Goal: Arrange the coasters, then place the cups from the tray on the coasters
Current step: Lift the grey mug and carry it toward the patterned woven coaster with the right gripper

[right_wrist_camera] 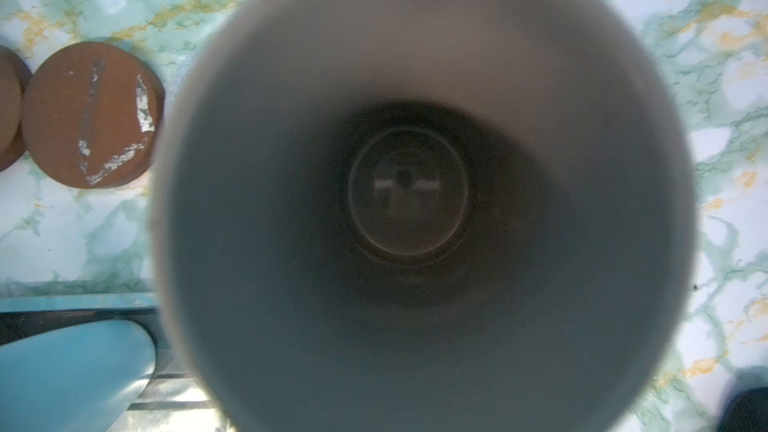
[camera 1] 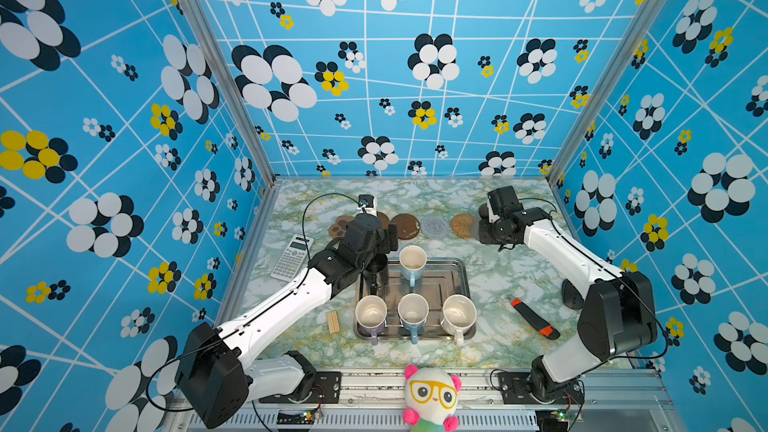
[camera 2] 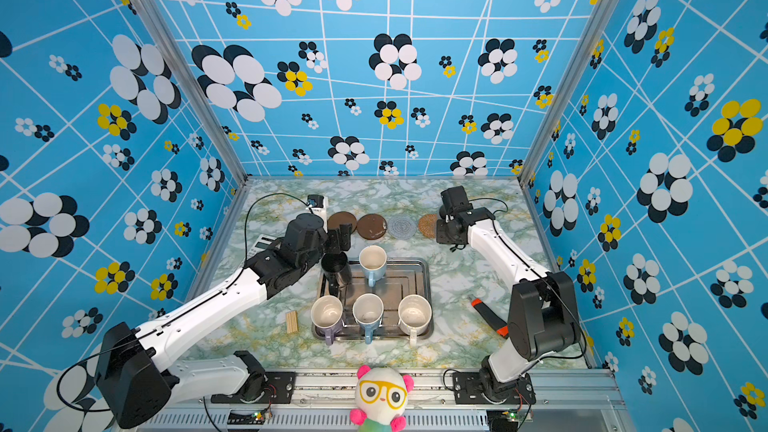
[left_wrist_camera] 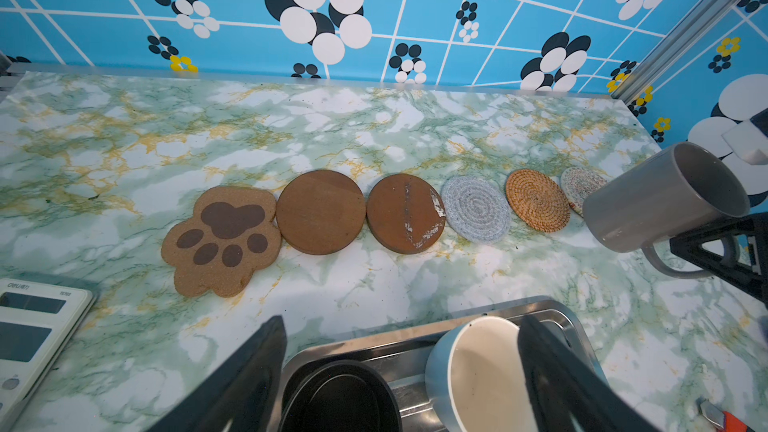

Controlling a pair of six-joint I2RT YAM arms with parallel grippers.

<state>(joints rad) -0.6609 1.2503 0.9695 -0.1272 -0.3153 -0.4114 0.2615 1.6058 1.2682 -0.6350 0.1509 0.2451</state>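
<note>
Currently, the left gripper is found with its jaws spread wide and nothing held. It is positioned above the black handled mug, which stands in the far left corner of the shallow stainless-steel tray.

The right gripper is clamped on the grey ceramic mug at its handle. That mug is held at the right end of the coaster row and partly hides the pale beige woven coaster. Whether it rests on that coaster cannot be determined.

Six coasters are laid in a row behind the tray:
- tan paw-shaped mat
- plain dark brown disc
- scuffed dark brown disc
- grey-blue woven round
- tan rattan round
- the beige one

Four other mugs are recorded in the tray:
- far light blue mug
- lavender mug
- near light blue mug
- white mug
</note>
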